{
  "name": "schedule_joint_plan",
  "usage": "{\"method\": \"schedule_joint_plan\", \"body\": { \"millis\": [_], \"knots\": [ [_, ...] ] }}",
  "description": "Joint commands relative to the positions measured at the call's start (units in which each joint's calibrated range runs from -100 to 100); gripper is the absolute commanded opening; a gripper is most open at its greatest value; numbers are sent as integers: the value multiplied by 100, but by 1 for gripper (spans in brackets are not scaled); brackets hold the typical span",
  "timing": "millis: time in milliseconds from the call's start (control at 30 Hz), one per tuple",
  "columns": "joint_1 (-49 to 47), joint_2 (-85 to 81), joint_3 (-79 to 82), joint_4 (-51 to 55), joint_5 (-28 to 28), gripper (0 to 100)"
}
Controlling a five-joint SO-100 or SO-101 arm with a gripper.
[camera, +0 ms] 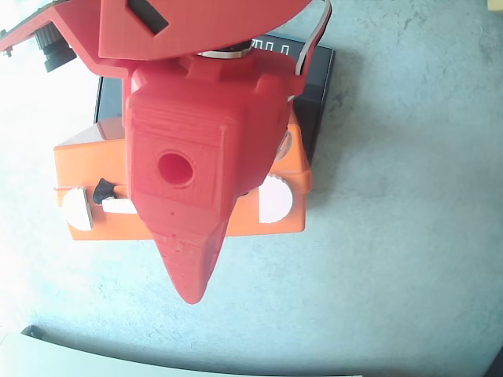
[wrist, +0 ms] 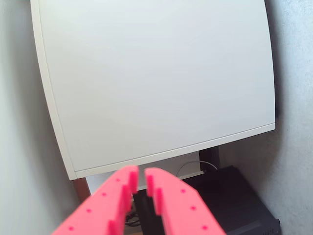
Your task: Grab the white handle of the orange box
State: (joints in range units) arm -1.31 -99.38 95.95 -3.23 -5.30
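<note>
In the overhead view the orange box [camera: 267, 224] lies on the grey surface, mostly covered by my red arm. A short piece of the white handle [camera: 119, 207] shows at the box's front, next to a black pivot [camera: 104, 191]; the rest of the handle is hidden. My gripper [camera: 191, 290] is raised well above the box and its tip points toward the view's bottom edge. In the wrist view the gripper [wrist: 138, 172] has its fingers nearly together with nothing between them. The box does not show there.
Two white rounded latches [camera: 76, 210] [camera: 275, 199] sit on the box front. A flat black box [camera: 316, 86] lies behind the orange box. The wrist view shows a large white panel [wrist: 156, 78] and a dark object [wrist: 230, 200] below it.
</note>
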Motion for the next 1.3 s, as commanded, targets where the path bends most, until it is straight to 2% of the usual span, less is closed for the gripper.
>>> {"method": "schedule_joint_plan", "body": {
  "millis": [0, 233, 767, 1000, 1133, 1267],
  "knots": [
    [34, 47, 325, -100, 11, 2],
    [34, 47, 325, -972, 16, 2],
    [-90, 47, 325, -1243, 16, 2],
    [-51, 56, 263, -2926, 11, 2],
    [-106, 140, 68, -2639, -36, 11],
    [-230, 191, -729, -1226, -15, 26]
  ]
}}
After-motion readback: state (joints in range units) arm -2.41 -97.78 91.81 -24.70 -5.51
